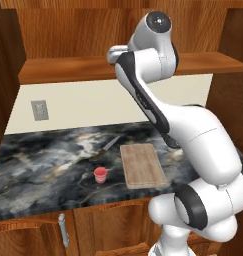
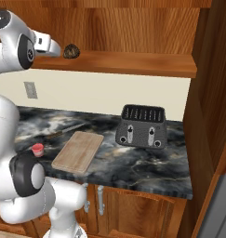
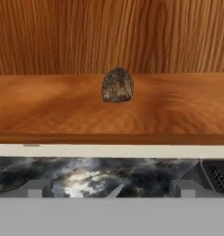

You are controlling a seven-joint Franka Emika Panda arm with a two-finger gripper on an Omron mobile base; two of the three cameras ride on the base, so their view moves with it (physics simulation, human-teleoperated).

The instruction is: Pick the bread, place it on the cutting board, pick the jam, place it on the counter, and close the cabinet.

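Hand view: the bread (image 3: 117, 85) is sitting on the cabinet's inner shelf (image 3: 53, 106), a little out from the back panel, straight ahead of the gripper (image 3: 111, 190). The fingers (image 3: 36, 189) are standing wide apart, gripping nothing, well short of the bread. Left base view: the arm is reaching up toward the shelf. Below the shelf, the cutting board (image 1: 142, 165) is lying flat on the desk (image 1: 38, 165). The jam (image 1: 100, 175) is standing on the desk just left of the cutting board, apart from it. A knife (image 1: 107, 147) is lying behind the jam, near the board's far left corner. Right base view: a toaster (image 2: 142, 126) is resting on the desk, right of the cutting board, well apart.
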